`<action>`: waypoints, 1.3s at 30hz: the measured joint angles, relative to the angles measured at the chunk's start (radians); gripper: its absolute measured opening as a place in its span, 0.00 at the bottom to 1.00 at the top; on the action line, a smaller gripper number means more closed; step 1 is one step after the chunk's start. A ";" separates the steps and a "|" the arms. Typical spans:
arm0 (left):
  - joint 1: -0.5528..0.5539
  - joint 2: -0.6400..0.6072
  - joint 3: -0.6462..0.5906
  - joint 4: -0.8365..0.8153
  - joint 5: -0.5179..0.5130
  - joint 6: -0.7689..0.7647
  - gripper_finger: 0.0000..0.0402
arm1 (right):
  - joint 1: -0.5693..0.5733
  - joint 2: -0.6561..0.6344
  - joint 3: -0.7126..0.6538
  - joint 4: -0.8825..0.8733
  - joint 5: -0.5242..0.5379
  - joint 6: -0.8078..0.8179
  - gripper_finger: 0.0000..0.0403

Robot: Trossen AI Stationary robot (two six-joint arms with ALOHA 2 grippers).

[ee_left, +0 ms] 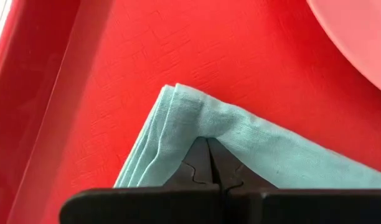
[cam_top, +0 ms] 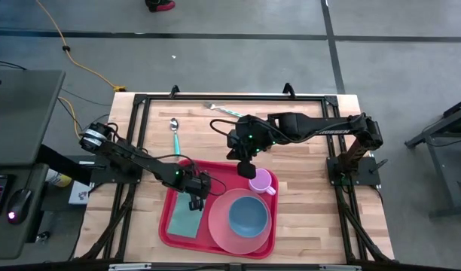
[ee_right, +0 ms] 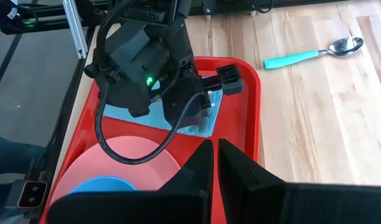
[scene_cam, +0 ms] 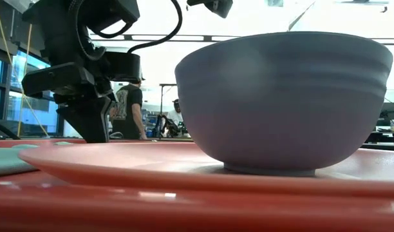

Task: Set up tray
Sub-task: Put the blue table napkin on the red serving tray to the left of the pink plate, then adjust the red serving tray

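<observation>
The red tray (cam_top: 170, 226) lies at the table's near middle. On it rest a folded teal napkin (cam_top: 182, 218), a salmon-pink plate (cam_top: 223, 233) bearing a blue bowl (cam_top: 249, 214), and a pink cup (cam_top: 262, 182). My left gripper (cam_top: 195, 202) points steeply down, shut at the napkin's far right corner (ee_left: 175, 93). My right gripper (ee_right: 214, 163) hangs shut and empty above the tray's far edge, beside the cup. My left gripper meets the napkin (ee_left: 271, 149) just inside its corner, the shut fingertips on a small pucker of cloth (ee_left: 209, 127). It comes from above, slanting down. Several folded layers show at the napkin's edge. The napkin lies flat on the tray floor (ee_left: 116, 62).
A teal-handled spoon (cam_top: 175, 134) and a fork (cam_top: 221, 110) lie on the bare wood beyond the tray. The plate's rim (ee_left: 358, 37) is close to the napkin. Black frame rails edge the table. People stand in the room behind.
</observation>
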State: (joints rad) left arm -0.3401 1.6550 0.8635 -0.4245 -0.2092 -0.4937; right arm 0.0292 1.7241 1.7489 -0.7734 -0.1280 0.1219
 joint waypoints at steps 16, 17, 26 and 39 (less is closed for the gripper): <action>0.001 -0.006 0.005 0.008 -0.060 -0.007 0.08 | 0.000 0.000 0.000 -0.008 -0.002 0.000 0.00; 0.001 -0.006 0.013 0.006 -0.060 0.001 0.08 | 0.000 0.000 0.000 -0.010 -0.002 0.000 0.00; 0.025 -0.007 0.066 -0.007 -0.098 0.069 0.07 | 0.000 0.000 0.000 -0.016 -0.008 0.000 0.00; 0.127 -0.045 0.286 -0.408 -0.261 0.176 0.06 | 0.000 -0.019 0.000 -0.093 0.053 -0.010 0.00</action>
State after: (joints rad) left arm -0.2133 1.6097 1.1498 -0.8328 -0.4705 -0.3180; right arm 0.0292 1.7055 1.7489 -0.8663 -0.0750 0.1115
